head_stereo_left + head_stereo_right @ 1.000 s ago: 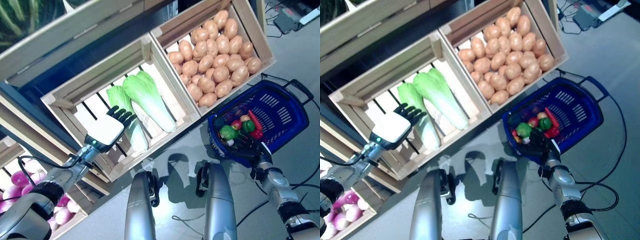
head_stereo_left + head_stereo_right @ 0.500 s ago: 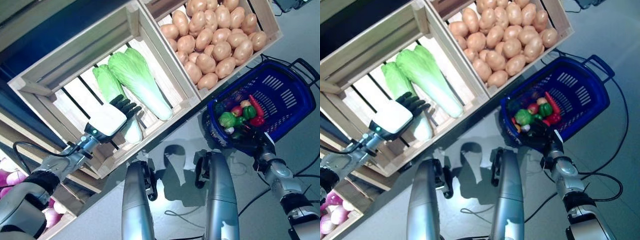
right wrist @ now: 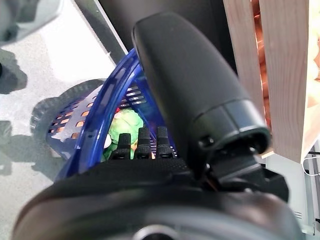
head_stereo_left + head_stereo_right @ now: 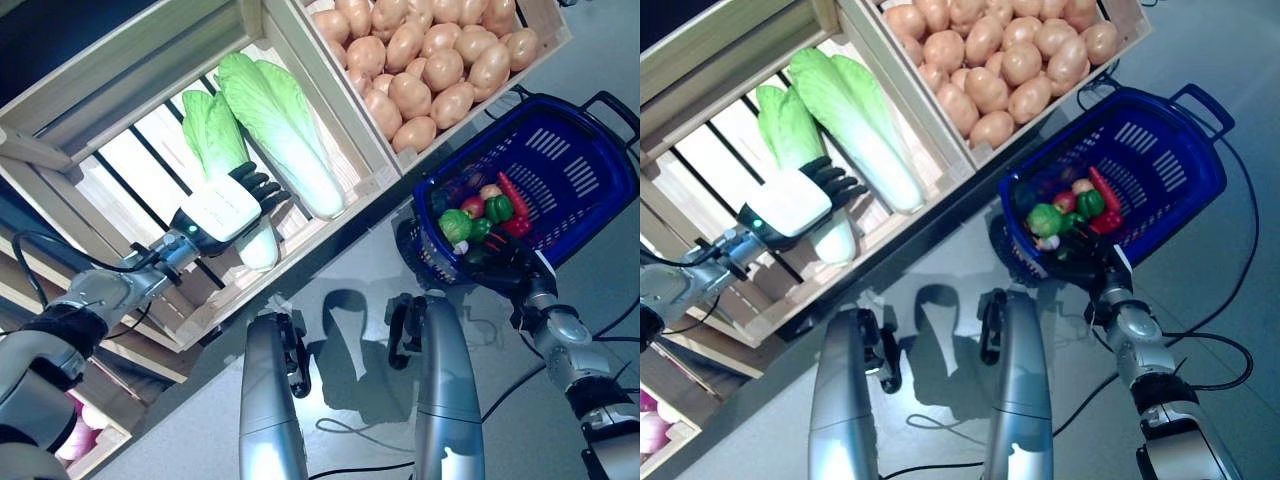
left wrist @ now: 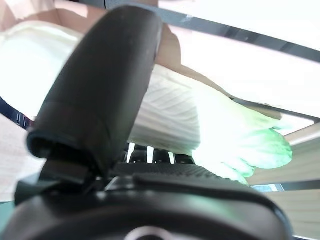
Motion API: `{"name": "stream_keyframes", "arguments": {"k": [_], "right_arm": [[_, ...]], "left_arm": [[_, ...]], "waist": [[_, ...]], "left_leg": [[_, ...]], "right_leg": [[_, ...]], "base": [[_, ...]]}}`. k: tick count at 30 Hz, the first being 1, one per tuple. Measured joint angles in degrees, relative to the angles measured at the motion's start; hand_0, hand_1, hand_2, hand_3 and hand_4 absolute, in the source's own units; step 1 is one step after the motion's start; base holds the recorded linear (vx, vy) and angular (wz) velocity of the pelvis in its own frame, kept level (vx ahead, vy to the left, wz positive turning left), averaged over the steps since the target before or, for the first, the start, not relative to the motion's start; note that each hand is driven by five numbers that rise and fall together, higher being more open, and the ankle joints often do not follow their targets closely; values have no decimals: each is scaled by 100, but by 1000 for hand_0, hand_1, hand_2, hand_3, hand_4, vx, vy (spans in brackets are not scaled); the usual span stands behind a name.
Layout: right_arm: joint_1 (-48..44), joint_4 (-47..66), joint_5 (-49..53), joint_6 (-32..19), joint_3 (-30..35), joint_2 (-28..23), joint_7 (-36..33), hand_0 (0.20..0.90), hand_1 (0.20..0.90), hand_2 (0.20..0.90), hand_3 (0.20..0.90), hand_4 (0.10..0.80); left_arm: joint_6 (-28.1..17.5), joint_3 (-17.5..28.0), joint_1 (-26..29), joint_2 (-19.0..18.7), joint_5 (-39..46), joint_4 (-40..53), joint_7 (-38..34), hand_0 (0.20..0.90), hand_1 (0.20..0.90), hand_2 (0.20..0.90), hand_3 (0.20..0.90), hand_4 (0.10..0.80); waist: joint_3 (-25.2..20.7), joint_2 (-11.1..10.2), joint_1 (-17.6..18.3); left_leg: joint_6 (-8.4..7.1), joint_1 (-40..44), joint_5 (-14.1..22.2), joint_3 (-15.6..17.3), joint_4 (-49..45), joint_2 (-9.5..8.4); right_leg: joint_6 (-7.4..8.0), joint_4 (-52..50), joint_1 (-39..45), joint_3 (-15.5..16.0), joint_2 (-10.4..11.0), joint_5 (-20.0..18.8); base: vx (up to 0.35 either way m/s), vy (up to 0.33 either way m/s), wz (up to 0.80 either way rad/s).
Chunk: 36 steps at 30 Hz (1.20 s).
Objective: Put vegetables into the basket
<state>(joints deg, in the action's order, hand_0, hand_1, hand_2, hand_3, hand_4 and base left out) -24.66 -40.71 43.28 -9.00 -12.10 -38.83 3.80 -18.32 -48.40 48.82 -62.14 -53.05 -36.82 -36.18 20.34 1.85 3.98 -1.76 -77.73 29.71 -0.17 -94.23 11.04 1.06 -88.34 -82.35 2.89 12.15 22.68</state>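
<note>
reaching for a cabbage in the wooden crate

the big wooden crate (image 4: 95,185) holds two long cabbages, and the blue basket (image 4: 590,190) sits on the floor with peppers already inside. the left hand (image 4: 225,208) lies on the nearer cabbage (image 4: 215,140), fingers spread over its white end, but i cannot tell if it grips yet. the cabbage lies slanted, leafy tip up toward the back. next it must be gripped and lifted. the right hand (image 4: 495,272) is open at the basket rim.
</note>
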Motion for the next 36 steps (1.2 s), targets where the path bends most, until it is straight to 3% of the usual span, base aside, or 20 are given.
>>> {"name": "stream_keyframes", "arguments": {"k": [1,2,3,4,5,6,8,9,10,20,24,27,30,33,36], "right_arm": [[-29,-12,0,0,0,-5,0,900,900,900,900,800],[-78,-52,-1,1,-19,-5,1,900,900,900,900,800],[-115,-85,-1,2,-26,-8,1,900,900,900,900,800],[-211,-139,2,-1,-49,-51,0,900,900,900,900,800],[-205,-133,2,-4,-49,-54,1,900,900,900,900,800],[-145,-124,4,-4,-48,-50,0,900,900,900,900,800],[-243,-137,4,-40,-39,-113,-1,900,900,900,900,800],[-286,-194,5,-40,-36,-117,-1,900,900,900,900,800],[-268,-182,4,-40,-42,-113,0,900,900,900,900,800],[-22,-151,3,-44,-43,-94,-2,900,900,900,900,800],[64,-184,-2,-45,-51,-71,-2,900,900,900,900,800],[162,-174,-2,-46,-54,-65,-1,900,900,900,900,800],[399,-160,-5,-68,-34,-18,2,900,900,900,900,800],[550,-130,-11,-85,43,88,7,900,900,900,900,800],[756,-113,-20,-152,85,349,18,900,900,900,900,800]], "left_arm": [[3,-60,121,-1,2,-44,41,900,900,900,900,800],[4,-83,196,0,1,-74,102,625,625,625,625,616],[4,-96,226,2,3,-114,113,524,524,524,524,549],[2,-123,235,4,69,-196,116,300,300,300,300,400],[3,-135,220,7,107,-230,131,300,300,300,300,400],[18,-187,210,3,125,-296,132,300,300,300,300,400],[123,-171,391,-62,175,-343,119,300,300,300,300,400],[127,-188,438,-63,174,-382,162,300,300,300,300,400],[124,-190,435,-61,175,-425,187,300,300,300,300,400],[53,-169,249,-88,202,-498,284,300,300,300,300,400],[-59,-148,-203,48,481,-868,458,300,300,300,300,400],[-186,-68,-655,112,878,-1022,455,300,300,300,300,400],[-497,303,-1231,285,1202,-969,388,300,300,300,300,400],[-864,789,-1650,377,1557,-690,412,300,300,300,300,400],[-1301,1614,-2071,780,2364,-457,618,300,300,300,300,400]], "waist": [[-1,2,3],[-2,2,-1],[-2,2,-6],[-27,59,-53],[-54,66,-107],[-173,-12,-77],[-207,-100,-13],[-215,-96,-5],[-218,-90,20],[-244,-63,123],[-266,-32,135],[-292,-6,82],[-291,-7,9],[-282,-13,-84],[-289,-88,-147]], "left_leg": [[0,-64,1,-26,5,-11],[40,-110,24,-29,-1,-30],[90,-118,49,-32,-68,-37],[220,-105,117,-108,-153,-6],[217,-136,115,-96,-193,60],[215,-261,115,-44,-243,117],[222,-441,131,36,-332,186],[340,-227,196,59,-408,175],[14,-118,184,36,-427,181],[-44,276,206,142,-60,288],[-126,938,162,290,517,321],[-158,1401,108,365,975,323],[-225,2135,-44,447,1651,273],[-178,2748,-167,525,2240,209],[-240,3584,-405,600,3035,129]], "right_leg": [[5,33,-28,35,-1,0],[11,74,-51,84,0,-2],[12,87,-62,99,3,-2],[91,0,-121,134,-10,-26],[124,-315,-154,66,-47,159],[-99,-1261,-10,-260,-127,468],[226,-1147,292,-339,-112,1350],[182,-1142,272,-288,-64,1326],[152,-1162,300,-272,-78,1311],[64,-780,628,-195,-133,1193],[142,-229,1210,-161,-160,1111],[98,232,1678,-33,-152,1049],[122,840,2416,126,-75,959],[105,1358,3063,296,27,914],[139,2047,3889,434,56,782]], "base": [[-3,-2,5],[0,0,0],[-3,0,-26],[0,-2,-36],[1,-1,-23],[5,-2,9],[8,-6,28],[7,-8,19],[13,-9,11],[18,-11,-5],[43,-17,-8],[62,-42,-1],[52,-69,7],[50,-85,13],[60,-103,12]]}}
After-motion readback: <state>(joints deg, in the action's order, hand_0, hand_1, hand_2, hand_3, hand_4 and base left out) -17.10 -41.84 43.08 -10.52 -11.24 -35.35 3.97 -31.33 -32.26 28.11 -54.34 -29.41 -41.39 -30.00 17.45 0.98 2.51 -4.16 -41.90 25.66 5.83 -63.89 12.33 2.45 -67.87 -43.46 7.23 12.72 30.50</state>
